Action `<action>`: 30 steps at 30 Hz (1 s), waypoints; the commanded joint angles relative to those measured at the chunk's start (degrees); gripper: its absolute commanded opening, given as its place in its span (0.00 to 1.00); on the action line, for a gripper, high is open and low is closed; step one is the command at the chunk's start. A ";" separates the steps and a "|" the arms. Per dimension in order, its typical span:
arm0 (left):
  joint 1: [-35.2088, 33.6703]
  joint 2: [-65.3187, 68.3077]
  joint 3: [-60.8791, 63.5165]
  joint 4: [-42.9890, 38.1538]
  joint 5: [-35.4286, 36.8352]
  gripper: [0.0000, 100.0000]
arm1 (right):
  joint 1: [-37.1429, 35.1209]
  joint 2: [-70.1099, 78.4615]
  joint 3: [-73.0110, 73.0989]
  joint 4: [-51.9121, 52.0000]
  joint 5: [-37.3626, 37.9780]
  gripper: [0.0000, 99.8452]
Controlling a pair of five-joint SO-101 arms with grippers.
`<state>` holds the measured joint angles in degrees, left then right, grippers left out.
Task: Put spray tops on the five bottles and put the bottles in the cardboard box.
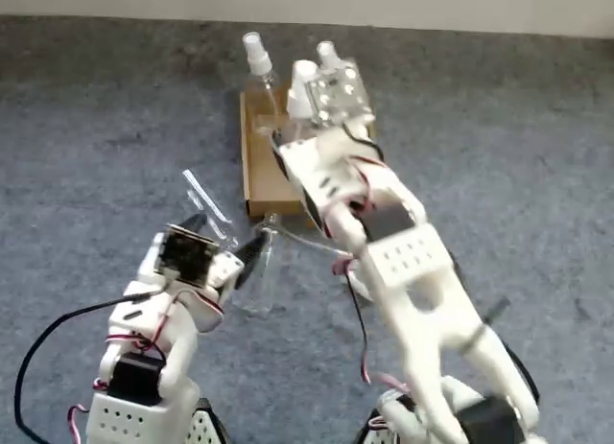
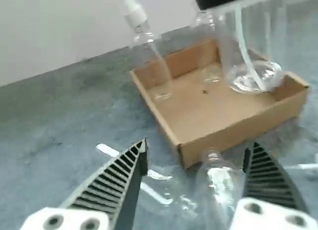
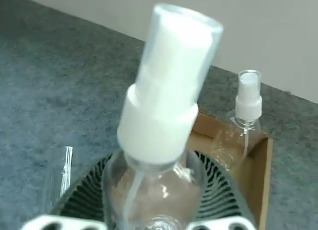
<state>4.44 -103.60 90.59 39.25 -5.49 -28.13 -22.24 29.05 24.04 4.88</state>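
Note:
My right gripper (image 3: 154, 200) is shut on a clear bottle with a white spray top (image 3: 166, 111). It holds that bottle (image 1: 300, 91) upright over the cardboard box (image 1: 257, 166). Another capped bottle (image 1: 257, 62) stands in the box's far corner (image 3: 242, 121), and a third (image 1: 328, 54) is behind the arm. My left gripper (image 2: 196, 165) is open just short of the box (image 2: 218, 125). A capless clear bottle (image 2: 218, 183) lies below and to the right of its raised fingers, neck toward the box. A loose piece of clear plastic rests on the carpet beside it.
Grey carpet (image 1: 96, 147) covers the whole table. The right arm (image 1: 403, 252) stretches diagonally from the near edge to the box. A black cable (image 1: 58, 334) loops by the left arm's base. There is open carpet to the left and far right of the box.

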 commanded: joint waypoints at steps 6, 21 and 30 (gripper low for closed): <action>-7.60 -0.57 1.10 -5.98 4.40 0.02 | 0.66 24.40 -22.29 -6.99 0.70 0.00; -7.52 -0.57 1.10 -6.15 4.31 0.01 | -2.15 43.03 -25.10 -33.36 0.44 0.00; -7.52 -0.57 1.10 -6.15 4.31 0.01 | -2.59 43.38 -21.14 -35.91 0.44 0.00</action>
<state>-2.51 -103.60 91.91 34.42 -1.71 -30.33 22.15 8.75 -10.07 4.88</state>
